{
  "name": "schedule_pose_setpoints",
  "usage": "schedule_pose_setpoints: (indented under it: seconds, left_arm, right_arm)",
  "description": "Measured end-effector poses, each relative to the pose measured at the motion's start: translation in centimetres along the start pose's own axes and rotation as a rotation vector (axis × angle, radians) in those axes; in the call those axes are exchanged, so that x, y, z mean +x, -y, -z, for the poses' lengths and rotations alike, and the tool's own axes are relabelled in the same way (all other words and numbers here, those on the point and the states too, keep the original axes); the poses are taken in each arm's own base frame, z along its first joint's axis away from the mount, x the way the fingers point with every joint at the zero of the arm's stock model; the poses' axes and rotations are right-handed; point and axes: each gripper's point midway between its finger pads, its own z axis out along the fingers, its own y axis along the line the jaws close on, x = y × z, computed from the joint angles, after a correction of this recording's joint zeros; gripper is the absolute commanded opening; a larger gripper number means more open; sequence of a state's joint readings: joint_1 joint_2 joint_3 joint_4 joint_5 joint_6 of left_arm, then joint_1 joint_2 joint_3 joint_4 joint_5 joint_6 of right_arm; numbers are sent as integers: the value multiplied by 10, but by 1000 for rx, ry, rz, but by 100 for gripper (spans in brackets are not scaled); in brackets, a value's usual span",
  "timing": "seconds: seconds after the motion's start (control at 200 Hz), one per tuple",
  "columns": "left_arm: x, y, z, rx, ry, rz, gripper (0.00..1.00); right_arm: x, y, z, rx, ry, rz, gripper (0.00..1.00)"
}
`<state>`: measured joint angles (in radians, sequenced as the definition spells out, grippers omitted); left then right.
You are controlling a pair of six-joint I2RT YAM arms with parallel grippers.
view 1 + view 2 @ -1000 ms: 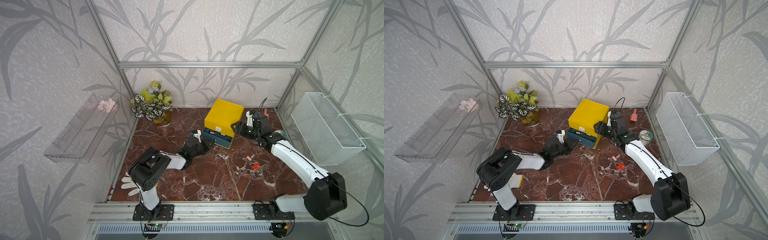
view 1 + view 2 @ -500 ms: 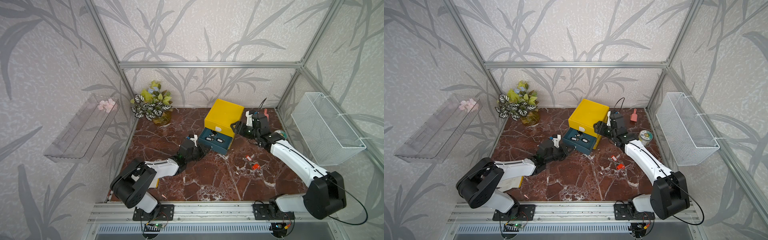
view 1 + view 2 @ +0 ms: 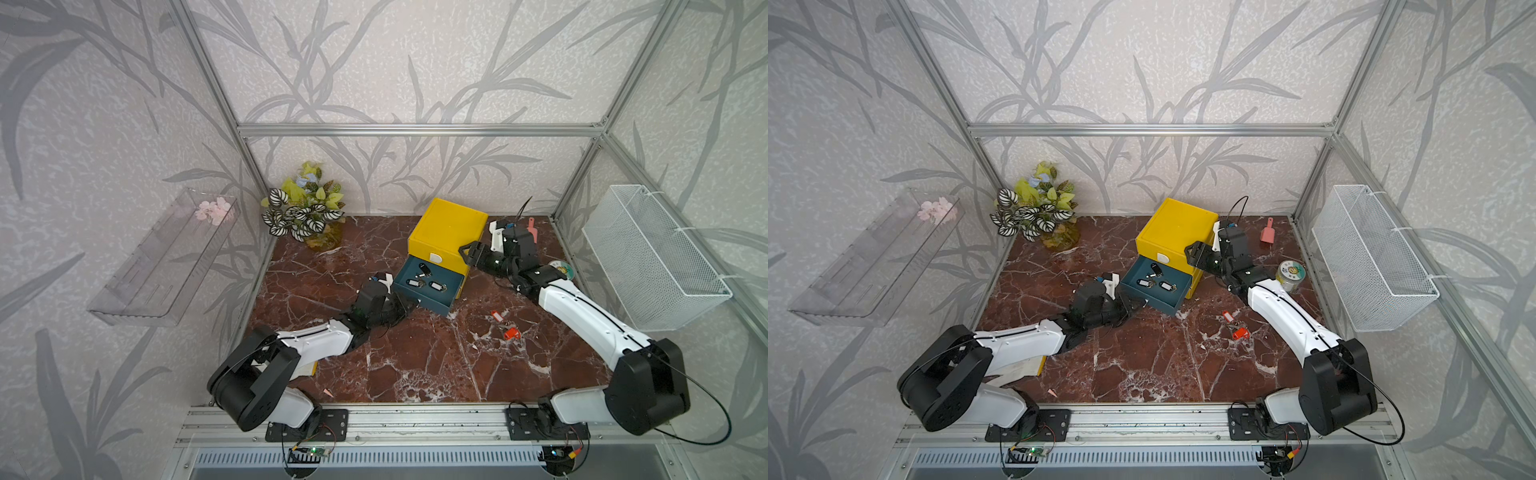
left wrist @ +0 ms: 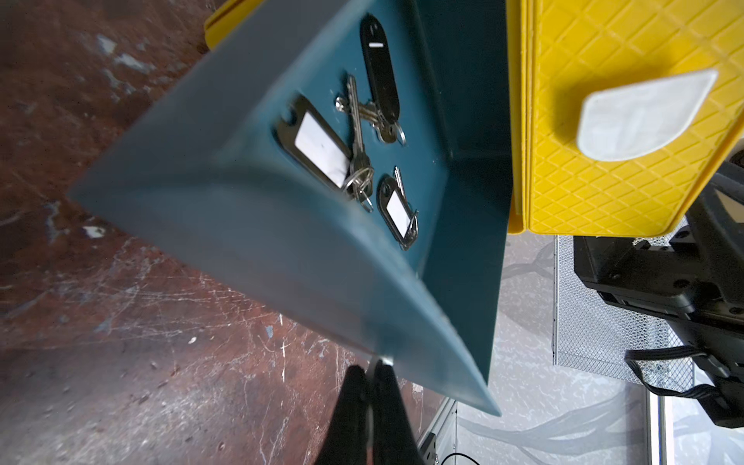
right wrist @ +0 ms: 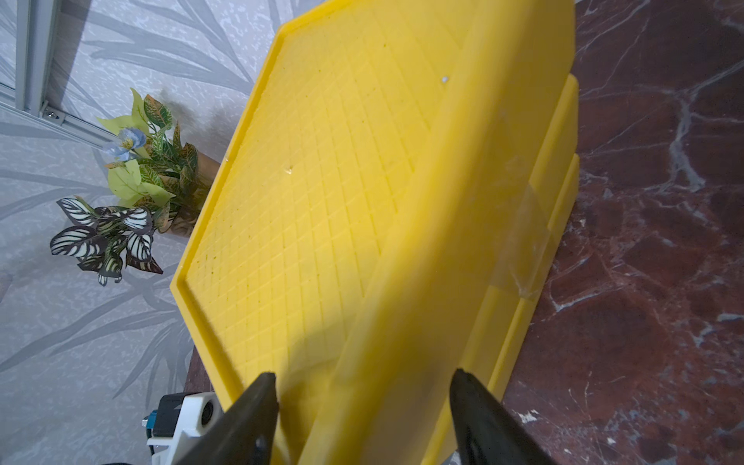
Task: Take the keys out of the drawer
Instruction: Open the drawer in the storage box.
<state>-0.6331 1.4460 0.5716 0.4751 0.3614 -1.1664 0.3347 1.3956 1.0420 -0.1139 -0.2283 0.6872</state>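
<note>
Keys [image 4: 358, 137] inside drawer [image 4: 249, 249], beyond jaws

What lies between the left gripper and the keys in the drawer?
The drawer's blue front wall, which the shut left gripper pinches; the keys lie just behind it, seen in the left wrist view.

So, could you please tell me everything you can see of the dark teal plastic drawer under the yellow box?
The dark teal plastic drawer is a shallow open tray with smooth walls, pulled well out of the yellow ribbed plastic box above the red marble tabletop. Inside lie key bunches with black tags, two of them with white labels. The left gripper is shut on a small tab at its front edge.
</note>
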Motion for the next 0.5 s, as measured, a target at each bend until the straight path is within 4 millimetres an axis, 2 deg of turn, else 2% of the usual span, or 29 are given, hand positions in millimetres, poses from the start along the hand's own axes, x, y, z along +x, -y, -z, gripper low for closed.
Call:
schedule_pose_setpoints:
  seconds: [0.5]
  left_arm:
    - [8,1,0,-1,0,-9,3]
  right_arm:
    - [3,1,6,-5,7,7,71]
